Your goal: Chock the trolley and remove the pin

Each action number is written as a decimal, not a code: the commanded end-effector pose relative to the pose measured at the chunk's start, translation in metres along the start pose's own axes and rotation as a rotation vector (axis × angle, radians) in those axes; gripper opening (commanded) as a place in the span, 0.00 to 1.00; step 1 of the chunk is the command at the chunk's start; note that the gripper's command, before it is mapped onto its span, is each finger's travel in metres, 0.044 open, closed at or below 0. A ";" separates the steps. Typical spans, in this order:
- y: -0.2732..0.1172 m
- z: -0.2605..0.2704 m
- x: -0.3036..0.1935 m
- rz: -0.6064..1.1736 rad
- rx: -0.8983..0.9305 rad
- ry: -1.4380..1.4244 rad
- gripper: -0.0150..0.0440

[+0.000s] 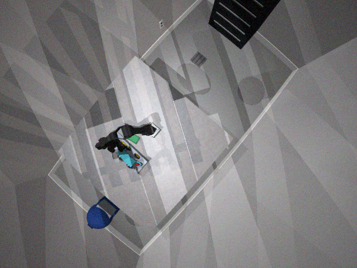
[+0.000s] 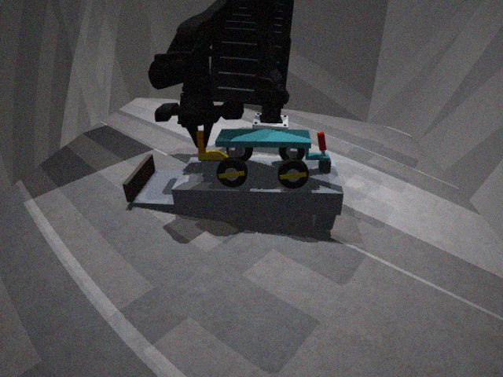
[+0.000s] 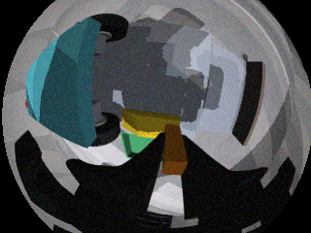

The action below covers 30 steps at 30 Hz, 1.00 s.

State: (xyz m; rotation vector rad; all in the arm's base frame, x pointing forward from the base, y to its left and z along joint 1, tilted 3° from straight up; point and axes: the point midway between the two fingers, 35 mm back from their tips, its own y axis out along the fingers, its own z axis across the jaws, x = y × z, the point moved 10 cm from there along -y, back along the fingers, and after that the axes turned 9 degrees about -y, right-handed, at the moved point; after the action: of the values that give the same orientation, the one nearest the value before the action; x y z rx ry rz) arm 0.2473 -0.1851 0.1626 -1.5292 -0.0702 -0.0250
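Observation:
The teal trolley (image 1: 127,159) (image 2: 264,141) (image 3: 65,83) stands on the grey ramp (image 2: 259,206) (image 3: 146,78). The red-headed stop pin (image 2: 321,140) (image 1: 138,164) is upright at its uphill end. My gripper (image 2: 203,142) (image 3: 171,138) is shut on the orange handle of the yellow chock (image 2: 213,154) (image 3: 148,121). The chock is upright, low at the ramp, its thin end pointing at the far downhill wheel (image 3: 105,130) and very close to it. Whether they touch, and whether the base rests on the ramp, I cannot tell. The green tray (image 1: 134,139) (image 3: 137,146) lies beside the ramp's far side.
A dark brown end board (image 2: 138,178) (image 3: 254,97) stands across the ramp's foot. The arm's white base plate (image 1: 156,131) (image 2: 269,123) is behind the ramp, past the tray. The trolley's deck stands just uphill of my fingers. A blue chair (image 1: 98,216) is far off.

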 end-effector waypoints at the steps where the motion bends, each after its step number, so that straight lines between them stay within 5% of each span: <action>1: 0.000 0.005 0.001 0.002 0.009 0.001 0.25; 15: -0.001 0.004 0.001 0.000 -0.001 0.000 0.25; 22: -0.001 0.004 0.001 0.000 -0.001 0.000 0.57; 30: -0.022 0.004 0.001 0.002 0.008 0.001 0.58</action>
State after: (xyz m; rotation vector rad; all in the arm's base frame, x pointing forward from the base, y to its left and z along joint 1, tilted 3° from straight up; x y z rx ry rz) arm 0.2465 -0.1804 0.1702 -1.5180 -0.0536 -0.0136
